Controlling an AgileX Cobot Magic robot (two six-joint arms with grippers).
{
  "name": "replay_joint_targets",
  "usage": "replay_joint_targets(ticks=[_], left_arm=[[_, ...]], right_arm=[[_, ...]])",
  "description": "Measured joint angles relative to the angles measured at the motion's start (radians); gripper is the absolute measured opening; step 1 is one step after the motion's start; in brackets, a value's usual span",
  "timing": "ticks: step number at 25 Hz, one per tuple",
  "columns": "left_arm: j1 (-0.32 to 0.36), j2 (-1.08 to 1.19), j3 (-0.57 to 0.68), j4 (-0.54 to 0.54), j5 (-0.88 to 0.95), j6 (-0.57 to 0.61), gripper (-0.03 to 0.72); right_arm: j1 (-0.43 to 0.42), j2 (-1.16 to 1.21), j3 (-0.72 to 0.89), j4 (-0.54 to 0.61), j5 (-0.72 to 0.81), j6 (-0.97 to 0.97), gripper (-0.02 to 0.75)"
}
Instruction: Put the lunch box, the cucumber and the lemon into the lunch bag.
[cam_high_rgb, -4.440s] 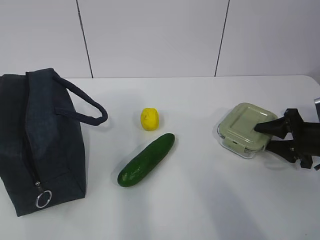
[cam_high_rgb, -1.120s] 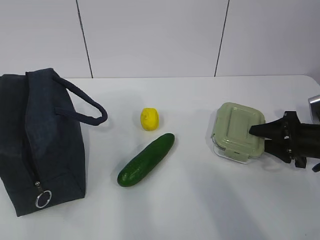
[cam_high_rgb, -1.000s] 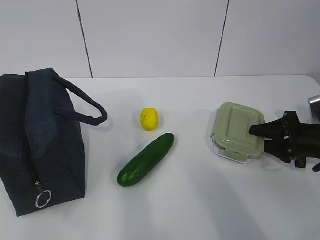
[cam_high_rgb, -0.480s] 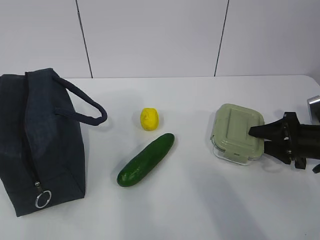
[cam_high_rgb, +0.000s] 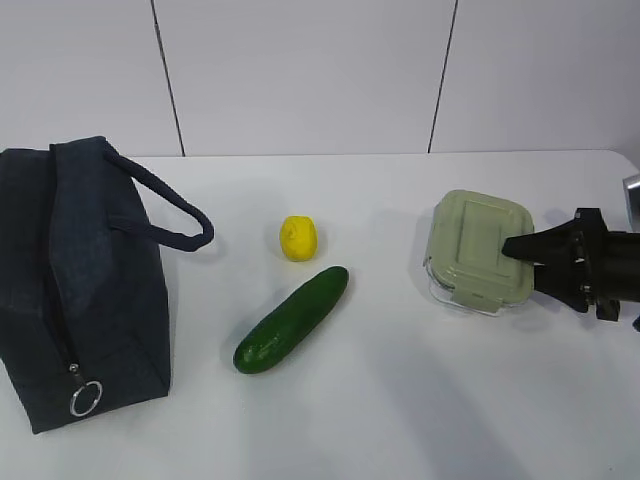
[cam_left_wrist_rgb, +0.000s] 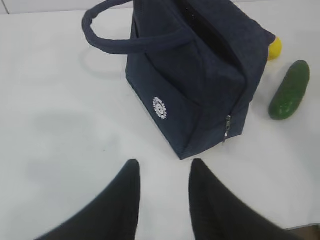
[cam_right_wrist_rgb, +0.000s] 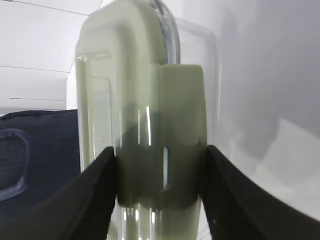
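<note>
The lunch box (cam_high_rgb: 478, 250), clear glass with a sage-green lid, is tilted and lifted off the table at the right. My right gripper (cam_high_rgb: 515, 262) is shut on its right edge; the right wrist view shows the box (cam_right_wrist_rgb: 145, 100) clamped between both fingers. The cucumber (cam_high_rgb: 292, 318) lies mid-table, with the lemon (cam_high_rgb: 298, 238) just behind it. The navy lunch bag (cam_high_rgb: 80, 280) stands at the left with its zipper open. My left gripper (cam_left_wrist_rgb: 164, 167) is open and empty above the table in front of the bag (cam_left_wrist_rgb: 195, 70); it does not show in the exterior view.
The white table (cam_high_rgb: 400, 420) ends at a white panelled wall behind. In the left wrist view the cucumber (cam_left_wrist_rgb: 290, 90) and part of the lemon (cam_left_wrist_rgb: 275, 47) lie beyond the bag.
My right gripper closed on the lunch box, tipped it up and raised it slightly off the table. The bag, cucumber and lemon have not moved.
</note>
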Motion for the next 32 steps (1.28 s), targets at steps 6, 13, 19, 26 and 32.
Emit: replay_joint_targets(ticks=[6,13,19,26,32], left_arm=[[0.0,0.015,0.0,-0.064,-0.004,-0.002,0.196],[0.0,0.126,-0.02,-0.085,-0.104,-0.002,0.188],[0.0,0.289,-0.038,-0.097,-0.188,-0.002,0.188],[0.0,0.494,-0.038,-0.1,-0.282,-0.002,0.198],[0.0,0.604,-0.038,-0.101,-0.375,-0.013,0.323]], right_arm=[[0.0,-0.048,0.0,-0.028,0.0,0.024,0.377],[0.0,-0.103,0.0,-0.042,0.004,0.06,0.377],[0.0,-0.145,0.0,-0.051,0.006,0.08,0.377],[0.002,-0.202,0.0,-0.057,0.006,0.114,0.377],[0.019,-0.259,0.004,-0.061,0.008,0.147,0.377]])
